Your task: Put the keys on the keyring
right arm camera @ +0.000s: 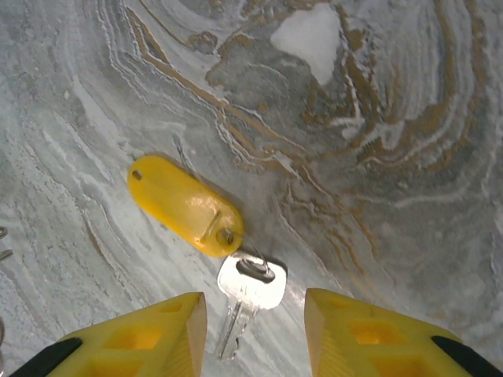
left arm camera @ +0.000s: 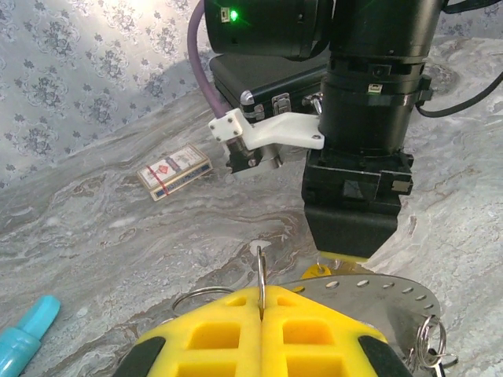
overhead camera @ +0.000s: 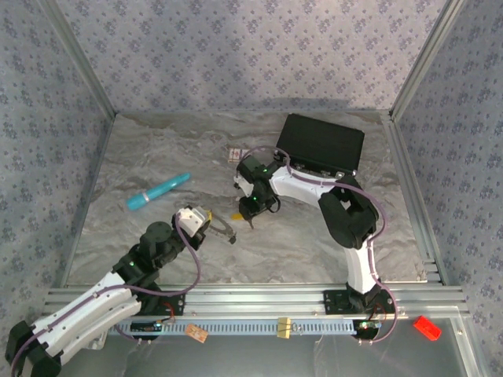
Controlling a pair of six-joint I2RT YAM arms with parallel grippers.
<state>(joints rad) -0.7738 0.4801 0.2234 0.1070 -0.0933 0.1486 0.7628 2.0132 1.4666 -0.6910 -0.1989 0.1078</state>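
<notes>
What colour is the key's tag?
The tag is bright yellow, clearest in the right wrist view.

The grey marbled table [overhead camera: 141, 157] carries a teal pen [overhead camera: 159, 191] at left, a small box [overhead camera: 235, 154] and black case [overhead camera: 321, 144] far back, and a yellow-tagged key [right arm camera: 250, 287] mid-table

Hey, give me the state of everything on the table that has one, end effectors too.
Left end effector: shut on the keyring.
Right end effector: open, above the key.
Key: lying flat, yellow tag attached, not gripped.
Black case: closed.
Card box: closed.
Teal pen: lying flat.
</notes>
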